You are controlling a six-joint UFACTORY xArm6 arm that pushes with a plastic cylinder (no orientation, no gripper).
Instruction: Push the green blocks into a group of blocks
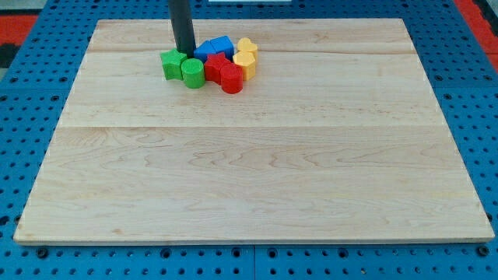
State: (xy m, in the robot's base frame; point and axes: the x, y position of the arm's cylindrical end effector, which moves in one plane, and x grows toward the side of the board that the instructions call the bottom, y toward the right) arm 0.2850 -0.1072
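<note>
Two green blocks sit at the view's upper left of the wooden board: a green star-shaped block (171,64) and a green cylinder (192,71), touching each other. Right of them, touching, lie a red block (215,67) and a red cylinder (231,78), a blue block (215,48) behind them, and two yellow blocks (246,57) at the right end. My tip (187,53) stands just behind the green blocks, between the green star block and the blue block.
The wooden board (257,155) lies on a blue perforated table (23,117). All blocks form one cluster near the board's top edge.
</note>
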